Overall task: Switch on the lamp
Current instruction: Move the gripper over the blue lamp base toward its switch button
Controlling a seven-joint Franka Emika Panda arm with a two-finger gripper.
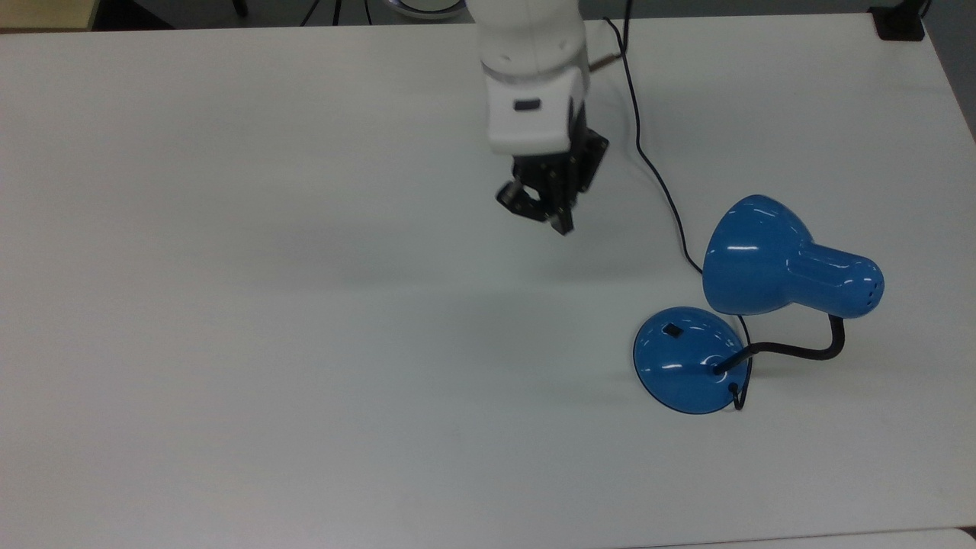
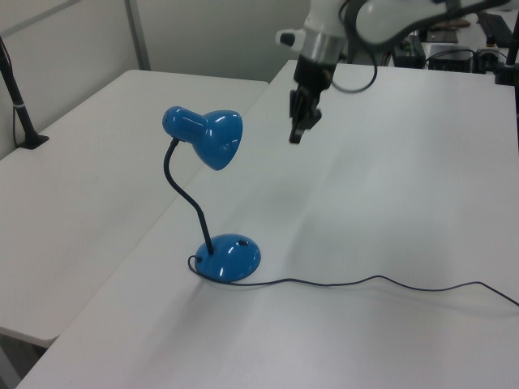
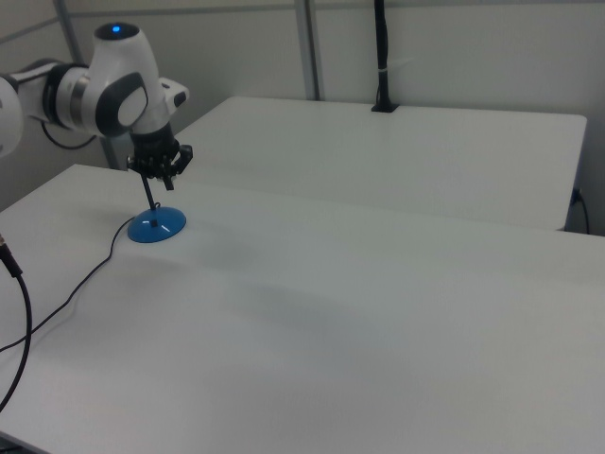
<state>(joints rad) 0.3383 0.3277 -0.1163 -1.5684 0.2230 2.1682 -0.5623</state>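
Note:
The lamp stands unlit at the top view's right: a glossy blue bell shade [image 1: 762, 255], a black bent gooseneck [image 1: 801, 351] and a round blue base [image 1: 686, 366] with a small black switch [image 1: 672, 330]. In the left view I see its shade [image 2: 212, 136] and base [image 2: 229, 257]. My gripper [image 1: 564, 226] hangs shut and empty above the table, up and to the left of the base in the top view, well apart from the switch. In the left view the gripper [image 2: 294, 135] hovers right of the shade. In the right view the arm covers the shade above the base [image 3: 157, 226].
A thin black cord [image 1: 656, 175] runs from the lamp's base to the table's far edge, passing just right of the gripper in the top view. The white table [image 1: 267, 343] is bare to the top view's left. A second table [image 2: 89, 178] adjoins it.

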